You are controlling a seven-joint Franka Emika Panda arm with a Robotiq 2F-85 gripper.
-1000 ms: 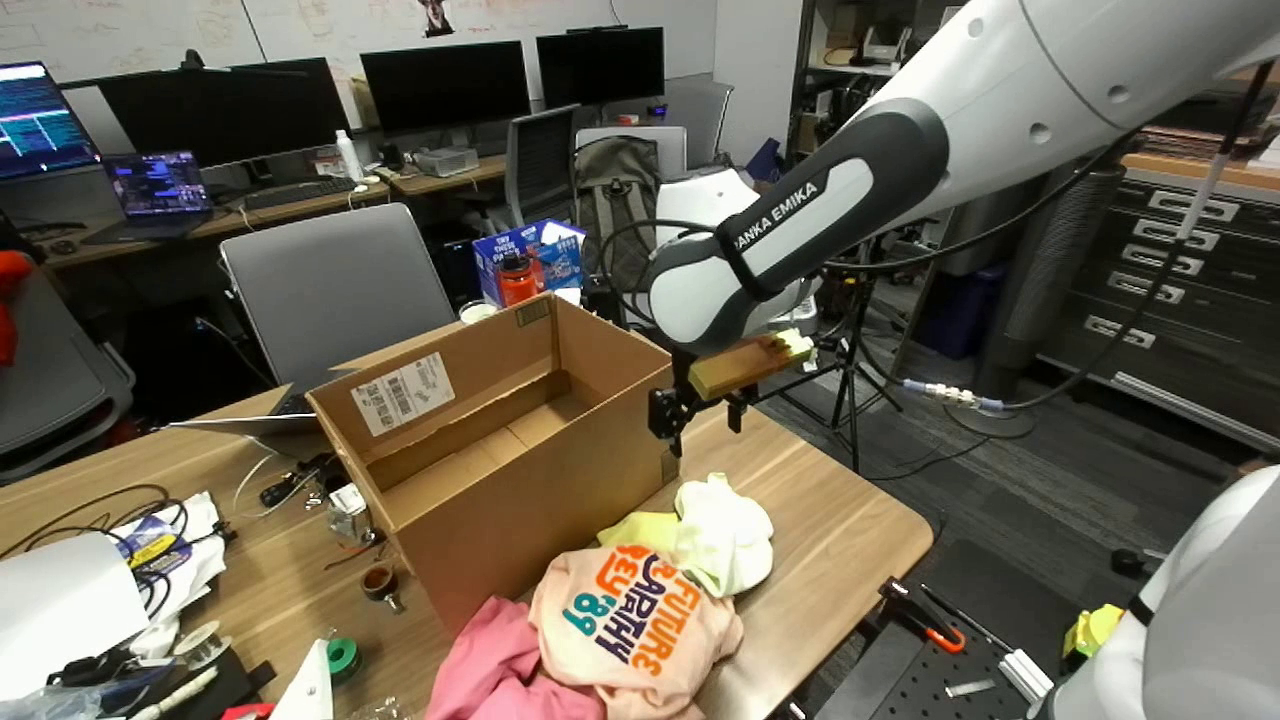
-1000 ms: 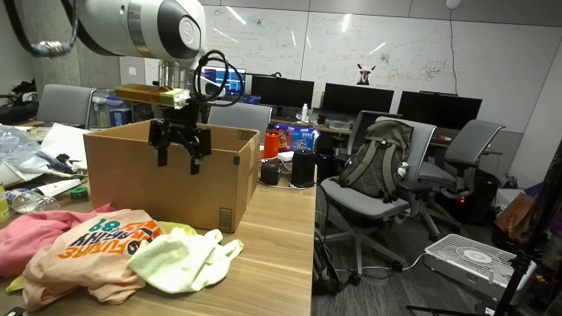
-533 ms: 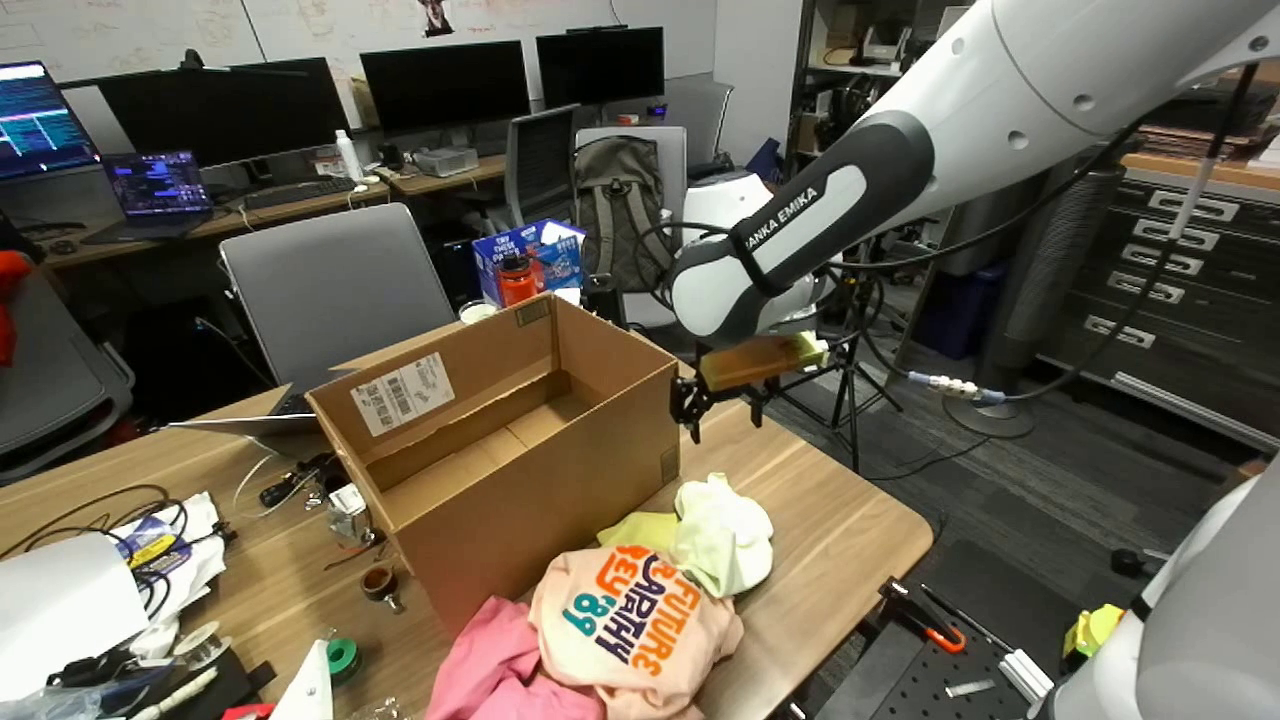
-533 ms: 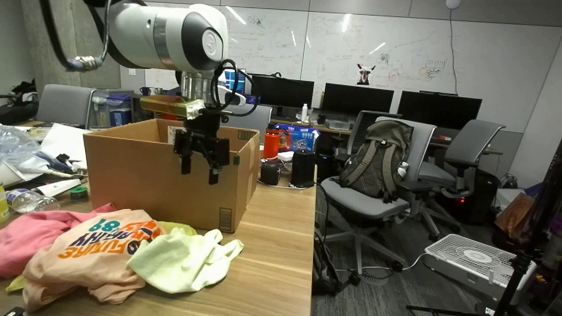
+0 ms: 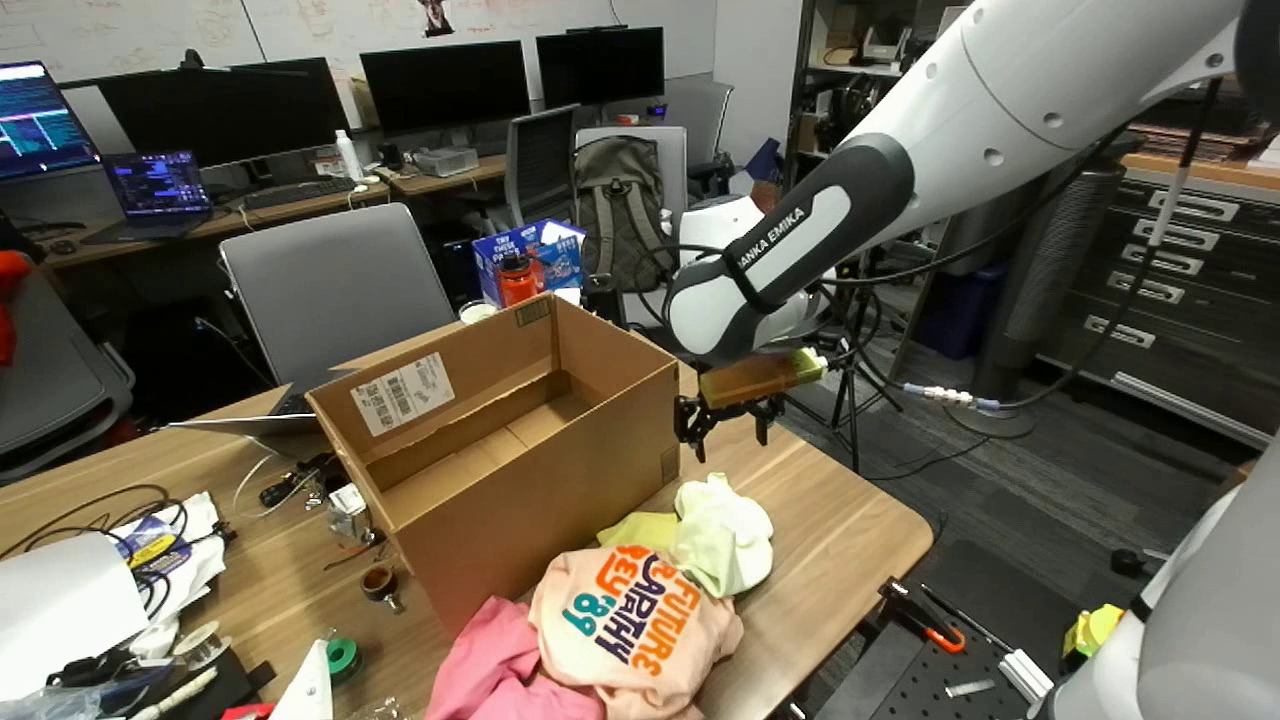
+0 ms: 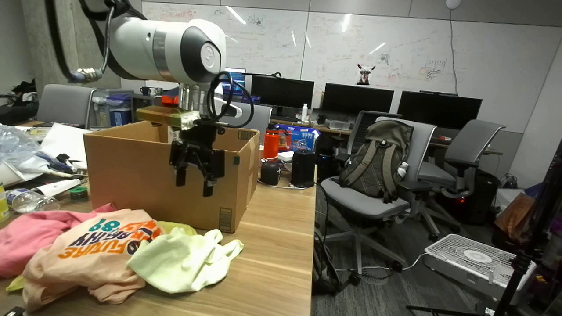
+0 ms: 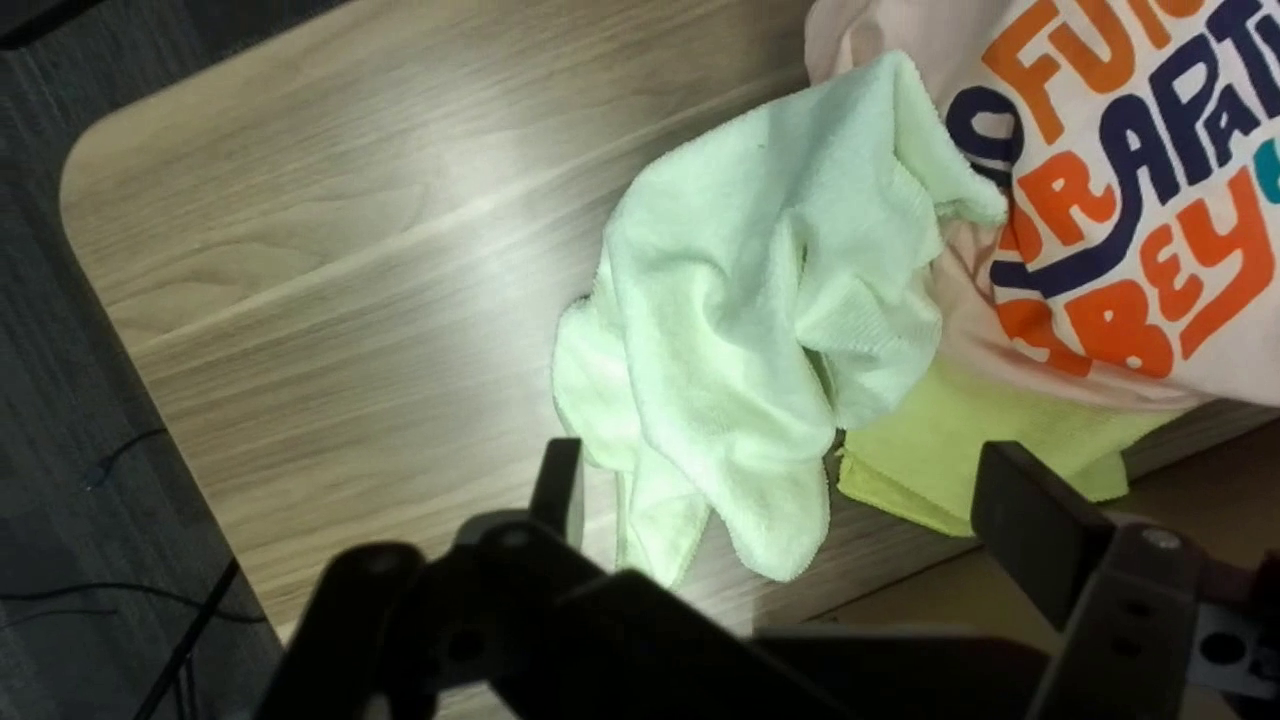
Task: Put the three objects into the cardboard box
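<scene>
On the worktop point(image 6: 276, 250), beside the cardboard box point(image 6: 136, 180), lay the lettered peach garment point(image 6: 92, 259), pink cloth point(image 6: 37, 237) and pale-green towel point(image 7: 750, 310), all probably light and limp; the towel's middle fold looked the surest hold for the hand point(image 6: 194, 187), spread and unladen.

Looks like an office crossed with a robotics lab. Has monitors point(image 5: 445, 88) lined up along a desk point(image 5: 482, 173), a lit laptop point(image 5: 158, 185), grey wheeled chairs point(image 6: 373, 208) and a whiteboard point(image 6: 333, 61) marked with faint scribbles. Also has a robot arm point(image 5: 950, 140) above a wooden table point(image 5: 850, 520) littered with paper point(image 5: 60, 600), plus a drawer cabinet point(image 5: 1200, 300) and a perforated plate point(image 5: 930, 680).
</scene>
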